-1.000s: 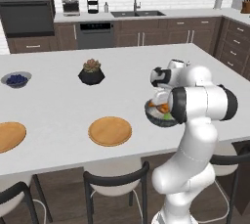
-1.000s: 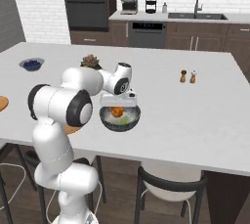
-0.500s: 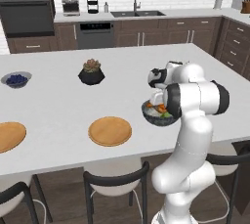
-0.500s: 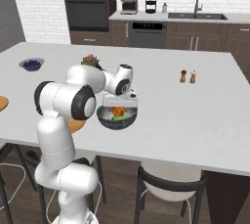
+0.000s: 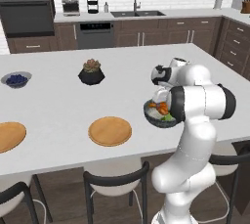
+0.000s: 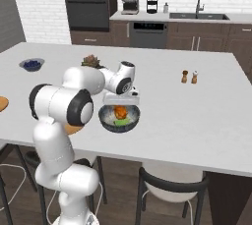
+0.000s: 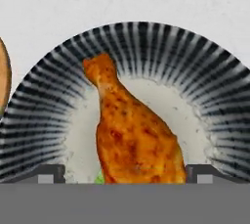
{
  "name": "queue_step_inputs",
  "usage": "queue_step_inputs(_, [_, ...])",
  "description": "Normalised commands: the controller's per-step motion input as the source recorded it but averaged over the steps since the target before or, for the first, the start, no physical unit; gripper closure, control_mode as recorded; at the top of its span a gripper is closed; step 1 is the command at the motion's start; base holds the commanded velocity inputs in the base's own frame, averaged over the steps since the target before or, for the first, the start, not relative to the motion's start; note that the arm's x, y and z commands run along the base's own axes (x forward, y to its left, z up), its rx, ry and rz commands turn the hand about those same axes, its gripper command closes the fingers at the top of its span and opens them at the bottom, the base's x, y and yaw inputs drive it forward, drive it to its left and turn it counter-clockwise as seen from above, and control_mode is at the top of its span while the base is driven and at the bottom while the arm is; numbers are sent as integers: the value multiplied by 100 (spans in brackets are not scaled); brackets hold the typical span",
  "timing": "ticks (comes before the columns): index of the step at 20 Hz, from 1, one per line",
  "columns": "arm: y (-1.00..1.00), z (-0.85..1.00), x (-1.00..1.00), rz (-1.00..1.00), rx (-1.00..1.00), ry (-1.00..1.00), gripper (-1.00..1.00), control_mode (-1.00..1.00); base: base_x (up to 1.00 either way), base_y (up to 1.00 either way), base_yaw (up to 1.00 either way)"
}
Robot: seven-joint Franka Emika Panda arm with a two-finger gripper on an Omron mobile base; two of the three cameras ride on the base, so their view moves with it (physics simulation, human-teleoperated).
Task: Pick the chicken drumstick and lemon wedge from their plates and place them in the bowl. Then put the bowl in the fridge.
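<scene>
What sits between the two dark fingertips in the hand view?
The golden-brown chicken drumstick, lying in the dark striped bowl, fills the gap between the open gripper's fingertips; neither tip touches it.

I see the bowl [image 7: 215, 86] has a shiny wall with dark and pale stripes and a smooth pale bottom. The chicken drumstick [image 7: 132, 140] looks rough and crispy, golden-brown. The plate [image 5: 110, 131] looks like smooth wood. The counter [image 5: 58, 105] looks matt white, like stone.
</scene>
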Motion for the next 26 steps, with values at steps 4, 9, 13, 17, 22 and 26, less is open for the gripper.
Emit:
queue_step_inputs(4, [0, 53, -76, -4, 1, -8, -100, -100, 0, 0, 0])
queue_step_inputs(9, [-3, 42, -40, -43, 1, -1, -100, -100, 0, 0, 0])
queue_step_inputs(13, [-25, 16, -33, -61, 1, 0, -100, -100, 0, 0, 0])
queue_step_inputs(17, [-46, 0, -42, -52, 10, 3, -100, -100, 0, 0, 0])
queue_step_inputs(22, [-41, 0, -3, -41, 15, 5, -100, -100, 0, 0, 0])
queue_step_inputs(26, [-30, -5, 20, -19, 17, 0, -100, -100, 0, 0, 0])
